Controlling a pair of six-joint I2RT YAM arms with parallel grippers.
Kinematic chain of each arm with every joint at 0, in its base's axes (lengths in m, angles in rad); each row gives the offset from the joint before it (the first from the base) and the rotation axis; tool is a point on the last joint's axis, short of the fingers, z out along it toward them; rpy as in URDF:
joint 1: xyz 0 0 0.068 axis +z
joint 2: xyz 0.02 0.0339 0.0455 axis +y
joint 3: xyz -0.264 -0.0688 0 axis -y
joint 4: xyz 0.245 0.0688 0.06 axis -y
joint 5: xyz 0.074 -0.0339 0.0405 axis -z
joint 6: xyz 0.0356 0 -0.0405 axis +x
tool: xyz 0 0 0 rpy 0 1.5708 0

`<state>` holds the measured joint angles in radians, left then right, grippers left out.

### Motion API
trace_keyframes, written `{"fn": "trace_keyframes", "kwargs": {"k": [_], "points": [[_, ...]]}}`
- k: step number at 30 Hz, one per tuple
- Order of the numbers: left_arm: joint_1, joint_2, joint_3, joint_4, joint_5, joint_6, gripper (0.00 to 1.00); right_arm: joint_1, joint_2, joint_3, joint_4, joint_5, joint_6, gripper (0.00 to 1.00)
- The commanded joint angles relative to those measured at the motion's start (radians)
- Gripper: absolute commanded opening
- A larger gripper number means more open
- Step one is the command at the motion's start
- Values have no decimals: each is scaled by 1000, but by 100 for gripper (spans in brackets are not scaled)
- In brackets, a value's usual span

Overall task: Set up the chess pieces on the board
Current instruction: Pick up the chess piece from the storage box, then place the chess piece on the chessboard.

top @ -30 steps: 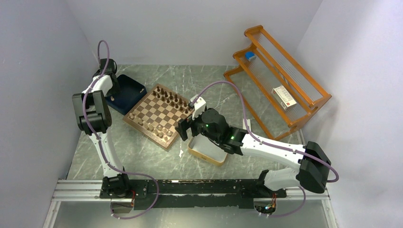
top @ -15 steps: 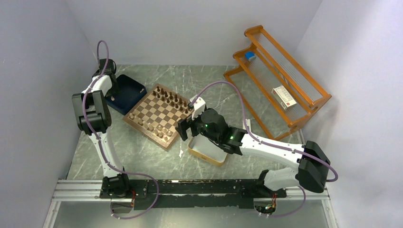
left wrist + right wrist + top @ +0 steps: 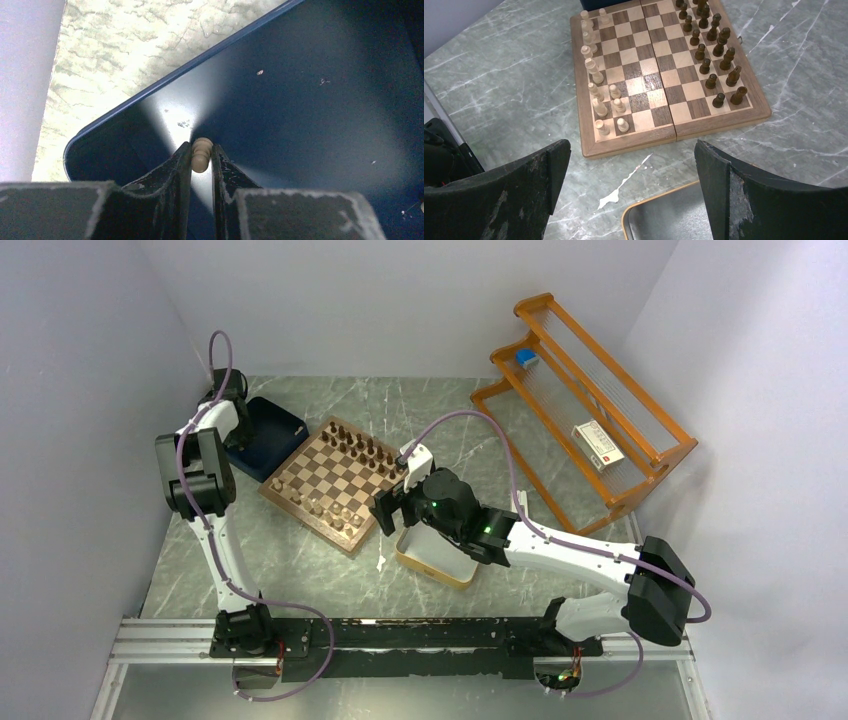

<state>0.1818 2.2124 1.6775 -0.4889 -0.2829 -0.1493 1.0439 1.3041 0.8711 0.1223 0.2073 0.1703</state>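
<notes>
Left hand (image 3: 201, 148) newly tight around pale pawn (image 3: 201, 158)

The board (image 3: 634, 144) is smooth, grained wood; the navy tray (image 3: 310, 90) glossy, dust-flecked; the tin (image 3: 669, 220), lower centre, dull metal; the table (image 3: 509, 90) grey marbled, faintly sheened.

One board (image 3: 674, 131) out there; twelve pale chessmen (image 3: 599, 106) standing on it by my count, plus one more pale piece (image 3: 201, 154) over at the single navy tray (image 3: 300, 100); dark chessmen (image 3: 711, 81) in two packed rows, no sure tally; one tin (image 3: 664, 220); one orange rack (image 3: 585, 390), two small boxes (image 3: 598, 445) on it.
</notes>
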Motion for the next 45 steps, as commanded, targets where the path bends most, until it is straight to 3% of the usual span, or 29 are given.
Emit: {"fn": "trace_keyframes", "kwargs": {"k": [1, 34, 45], "points": [[4, 5, 19, 18, 45, 4, 22, -3, 0, 16, 16, 23, -15, 100], [-13, -160, 1, -34, 127, 27, 13, -5, 17, 49, -26, -34, 10, 100], [-114, -367, -167, -44, 237, -22, 13, -5, -17, 33, -32, -77, 32, 100]]}}
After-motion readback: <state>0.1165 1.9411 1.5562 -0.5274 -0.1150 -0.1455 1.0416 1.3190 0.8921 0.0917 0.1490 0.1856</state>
